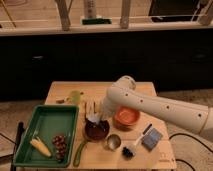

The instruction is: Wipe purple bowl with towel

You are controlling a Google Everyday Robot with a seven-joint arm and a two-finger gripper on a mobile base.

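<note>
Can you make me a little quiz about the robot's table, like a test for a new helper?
1. True or false: the gripper is over the purple bowl.
2. Which bowl sits right beside the purple bowl? A) the orange bowl B) a white bowl C) a glass bowl
3. Fill in: the corn and the grapes lie in the green ____.

Key:
1. True. The arm reaches across the table, and the gripper hangs at the bowl's back rim with something pale at its tip.
2. A.
3. Tray, on the table's left side.
</note>
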